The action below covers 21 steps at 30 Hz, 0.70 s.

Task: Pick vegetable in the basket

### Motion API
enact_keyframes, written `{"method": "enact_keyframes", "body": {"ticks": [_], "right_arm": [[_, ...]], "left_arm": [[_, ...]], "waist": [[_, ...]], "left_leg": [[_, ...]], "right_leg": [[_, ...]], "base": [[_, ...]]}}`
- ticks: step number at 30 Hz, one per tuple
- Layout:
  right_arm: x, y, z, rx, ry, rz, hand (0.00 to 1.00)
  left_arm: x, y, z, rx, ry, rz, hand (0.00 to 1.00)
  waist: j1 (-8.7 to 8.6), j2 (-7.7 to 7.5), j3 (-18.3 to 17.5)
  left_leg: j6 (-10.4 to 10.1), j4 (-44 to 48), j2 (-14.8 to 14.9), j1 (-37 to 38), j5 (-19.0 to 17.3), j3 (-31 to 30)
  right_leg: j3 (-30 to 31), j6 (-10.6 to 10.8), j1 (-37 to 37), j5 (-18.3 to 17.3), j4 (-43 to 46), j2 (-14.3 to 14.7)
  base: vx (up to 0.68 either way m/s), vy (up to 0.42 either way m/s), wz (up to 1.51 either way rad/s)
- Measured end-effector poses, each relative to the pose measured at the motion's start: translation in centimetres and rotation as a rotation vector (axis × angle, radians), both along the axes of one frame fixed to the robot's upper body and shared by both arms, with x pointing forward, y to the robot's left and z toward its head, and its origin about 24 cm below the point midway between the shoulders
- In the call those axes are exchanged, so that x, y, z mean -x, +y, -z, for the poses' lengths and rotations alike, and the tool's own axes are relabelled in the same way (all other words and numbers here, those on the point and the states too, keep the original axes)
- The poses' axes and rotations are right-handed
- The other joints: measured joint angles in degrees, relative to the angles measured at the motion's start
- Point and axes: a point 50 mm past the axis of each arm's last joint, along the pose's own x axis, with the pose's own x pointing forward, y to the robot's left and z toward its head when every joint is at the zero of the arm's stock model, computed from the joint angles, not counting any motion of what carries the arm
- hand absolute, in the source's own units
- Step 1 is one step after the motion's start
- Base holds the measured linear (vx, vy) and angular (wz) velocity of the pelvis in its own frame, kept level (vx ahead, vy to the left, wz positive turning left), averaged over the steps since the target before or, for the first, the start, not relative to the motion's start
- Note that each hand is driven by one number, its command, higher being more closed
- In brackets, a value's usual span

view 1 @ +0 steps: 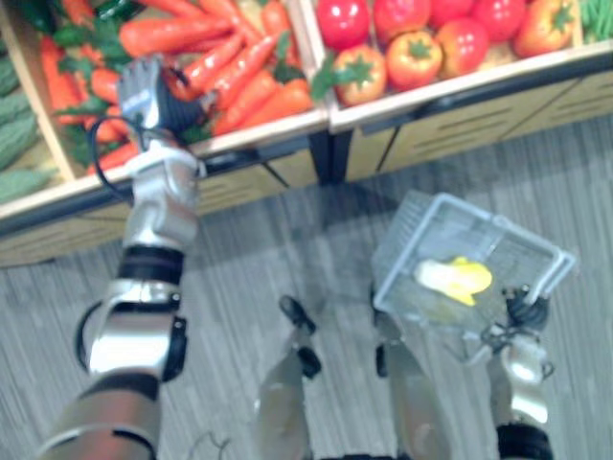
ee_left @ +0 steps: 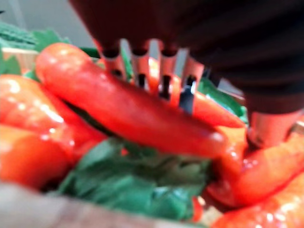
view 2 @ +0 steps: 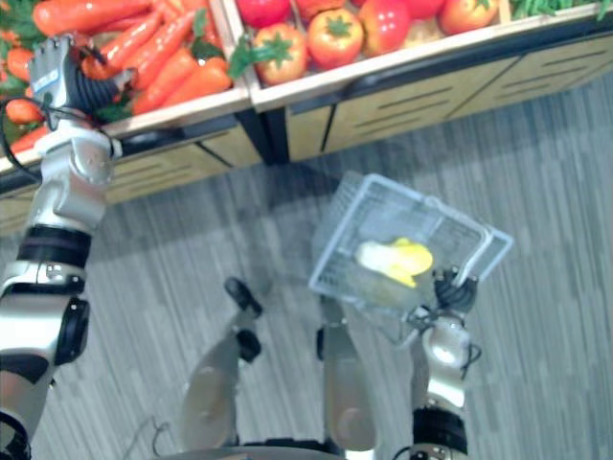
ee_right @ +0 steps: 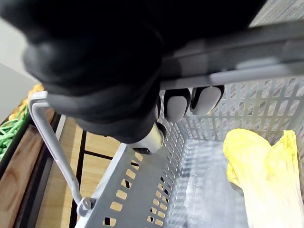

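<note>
The left robot hand point(view 1: 144, 91) is stretched up over the front edge of the counter point(view 1: 460, 129) and lies among the carrots point(view 1: 239, 77) in a wooden bin point(view 1: 287, 129). In the left wrist view it sits right against one long carrot point(ee_left: 128, 109), which lies slantwise across the pile with green leaves point(ee_left: 133, 185) beneath it. This robot hand is open and has not closed on the carrot.

The right robot hand point(view 1: 525, 309) is low and to the right, well apart from the counter. It is clasped round the grey handle point(ee_right: 228, 61) of the basket point(view 1: 498, 225). The right wrist view shows its pale-tipped fingers point(ee_right: 175, 107) curled over the bar. The basket is a pale grey plastic one with slotted walls, carried tilted above the grey striped floor point(view 1: 287, 249). A yellow vegetable point(view 1: 455, 278) lies inside it on the bottom, near the middle.

In the neighbouring bin, to the right of the carrots and parted from them by a wooden divider, lie red and orange tomatoes point(view 1: 412, 57) with green stalks. To the left of the carrots lie green vegetables point(view 1: 14, 129) in another compartment. No carrot is in the basket; all of them lie in the bin.
</note>
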Motion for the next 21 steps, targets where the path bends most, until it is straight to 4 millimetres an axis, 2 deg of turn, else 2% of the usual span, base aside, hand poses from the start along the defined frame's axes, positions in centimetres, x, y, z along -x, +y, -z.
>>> {"method": "enact_keyframes", "body": {"ticks": [2,4,6,8,10,11,12,16,19,21], "right_arm": [[0.3,-0.1,0.0,0.003,0.002,0.009,1.0],[0.7,-0.1,0.5,0.0,0.019,0.013,1.0],[1.9,-0.1,1.5,-0.008,0.064,0.02,1.0],[3.0,-0.3,2.4,-0.01,0.102,0.03,1.0],[4.7,-0.2,3.7,-0.025,0.162,0.047,1.0],[5.5,-0.2,4.3,-0.035,0.189,0.053,1.0],[6.6,0.0,5.5,-0.052,0.242,0.054,1.0],[8.4,0.5,8.8,-0.113,0.394,0.042,1.0],[9.1,0.7,9.9,-0.139,0.445,0.031,1.0],[9.3,0.9,10.3,-0.146,0.466,0.019,1.0]], "left_arm": [[0.1,0.2,0.0,0.0,0.009,-0.011,1.0],[0.0,-0.2,1.0,-0.025,0.051,0.006,1.0],[0.5,-1.6,2.3,-0.066,0.058,0.047,1.0],[1.0,-2.7,2.2,-0.08,0.024,0.088,1.0],[2.0,-3.8,1.8,-0.126,-0.042,0.108,1.0],[2.4,-4.0,2.0,-0.134,-0.059,0.111,1.0],[2.9,-3.9,2.6,-0.156,-0.064,0.095,1.0],[4.6,-3.7,4.4,-0.165,-0.07,0.083,1.0],[5.6,-3.6,6.0,-0.18,-0.054,0.078,1.0],[6.5,-3.8,8.1,-0.138,-0.023,0.089,1.0]], "waist": [[-0.8,0.0,0.0],[-0.81,0.01,0.0],[-0.73,0.23,-0.1],[-0.78,0.46,-0.3],[-0.73,0.37,-0.4],[-0.69,0.49,-1.0],[-0.63,0.75,-3.3],[-0.95,1.95,-8.1],[-0.99,2.25,-11.1],[-1.08,2.1,-12.6]], "left_leg": [[0.1,0.0,0.2,0.4,0.8,0.4],[0.4,0.0,0.2,2.5,1.1,1.0],[0.3,-0.1,0.3,6.4,1.0,1.2],[-0.1,-0.2,0.5,8.8,0.6,1.1],[-0.7,-0.4,0.0,11.9,-0.8,0.3],[-0.6,-0.3,-0.5,12.6,-1.0,-0.3],[-0.4,-0.4,-0.9,12.8,-1.2,-0.8],[-0.6,-3.3,-2.2,16.6,1.0,-3.6],[-0.7,-4.3,-2.7,18.3,1.4,-3.8],[-0.9,-4.1,-2.8,20.0,1.1,-3.6]], "right_leg": [[-0.1,0.0,0.6,0.0,0.0,0.0],[-0.2,0.0,2.5,0.0,-0.3,0.0],[-1.1,0.0,6.8,-0.1,-0.7,0.0],[-2.5,-0.1,9.6,-0.3,-0.8,0.0],[-4.7,-0.7,13.7,-2.7,-0.6,-0.9],[-5.4,-0.8,14.7,-4.2,-0.1,-1.4],[-6.7,-1.0,15.3,-5.6,0.2,-1.9],[-8.3,-1.2,19.7,-6.6,-0.9,-2.0],[-8.2,-1.2,21.7,-6.6,-2.2,-1.9],[-7.1,-1.2,23.3,-6.6,-2.7,-1.9]], "base": [[0.04,-0.014,0.1],[0.09,-0.003,-0.04],[0.1,0.013,0.04],[0.06,0.017,0.27],[0.05,0.009,0.4],[0.04,-0.018,0.42],[0.07,-0.029,0.46],[0.09,-0.015,0.27],[0.07,-0.003,0.05],[0.03,0.008,-0.17]]}}
